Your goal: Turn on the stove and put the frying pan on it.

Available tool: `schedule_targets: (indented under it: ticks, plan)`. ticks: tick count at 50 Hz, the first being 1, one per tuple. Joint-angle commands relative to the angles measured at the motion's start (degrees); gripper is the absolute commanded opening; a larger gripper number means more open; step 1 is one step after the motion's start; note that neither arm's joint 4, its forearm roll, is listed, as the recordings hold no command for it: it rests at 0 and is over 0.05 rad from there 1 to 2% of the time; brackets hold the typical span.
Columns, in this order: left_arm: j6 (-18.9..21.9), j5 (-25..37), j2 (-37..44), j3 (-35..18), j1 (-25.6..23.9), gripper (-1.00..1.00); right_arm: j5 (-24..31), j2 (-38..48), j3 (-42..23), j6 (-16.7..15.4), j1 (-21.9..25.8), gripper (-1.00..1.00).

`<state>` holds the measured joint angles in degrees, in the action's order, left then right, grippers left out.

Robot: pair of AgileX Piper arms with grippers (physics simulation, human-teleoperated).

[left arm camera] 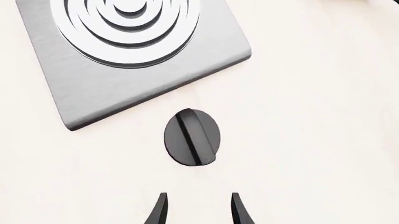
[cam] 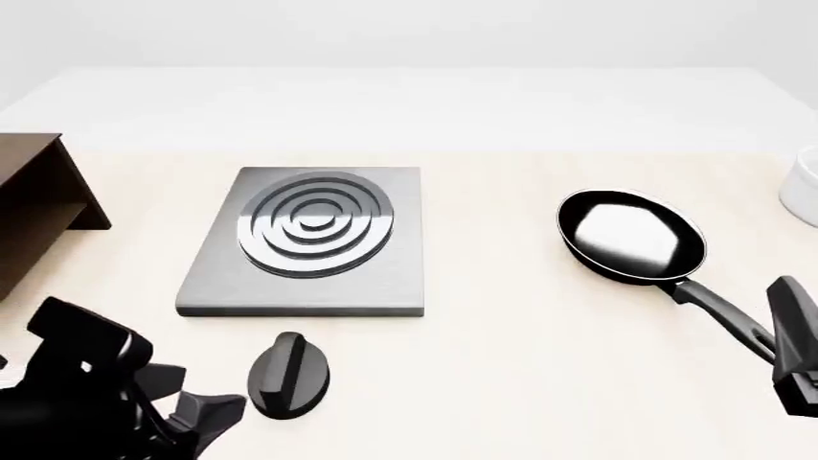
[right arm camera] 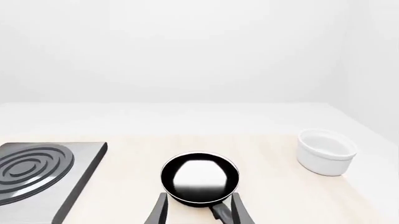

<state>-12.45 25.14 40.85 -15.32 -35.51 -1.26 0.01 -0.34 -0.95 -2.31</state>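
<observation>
Nearest to us, at the left, our left gripper hangs with its fingers apart and nothing between them, just short of the knob. That black oval knob sits on the table just in front of the stove plate. We judge it small, rigid and smooth, so the raised ridge across its middle is the place to pinch and turn.

At the near right, our right gripper is also spread, its fingers straddling the handle of the frying pan but not visibly clamped on it. The pan looks stiff, glossy and probably slippery, with its weight out in the bowl. We would grip the handle firmly, as a loose hold could let it tip.

Between pan and stove lies open tabletop, a clear sideways path. Farther off, a white cup stands right of the pan, and a brown shelf stands left of the stove, both well apart from that route.
</observation>
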Motion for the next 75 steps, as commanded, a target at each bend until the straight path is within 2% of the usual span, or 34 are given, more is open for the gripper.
schedule_targets:
  ticks: [1, 37, 38, 41, 42, 75]
  plan:
    - [-0.39, -4.8, 4.14, 0.88, -1.27, 1.0, 0.0, 0.0, 0.0, -0.02, -0.01, 1.0]
    - [-2.01, -20.4, 20.22, 1.99, -4.81, 1.0, -0.07, 0.0, -0.05, 0.0, -0.08, 1.0]
    - [-1.95, -23.8, 23.37, 3.09, -4.56, 1.0, -0.08, 0.0, -0.06, 0.15, -0.1, 1.0]
    - [-2.01, -26.1, 25.43, 3.85, -4.21, 1.0, -0.12, 0.0, -0.07, 0.08, -0.09, 1.0]
    - [-1.02, -30.76, 30.35, 4.64, -3.66, 1.0, -0.11, 0.0, -0.05, 0.18, -0.12, 1.0]
    - [-1.19, -33.41, 34.49, 3.53, -6.21, 1.0, -0.26, 0.0, -0.06, 0.47, -0.28, 1.0]
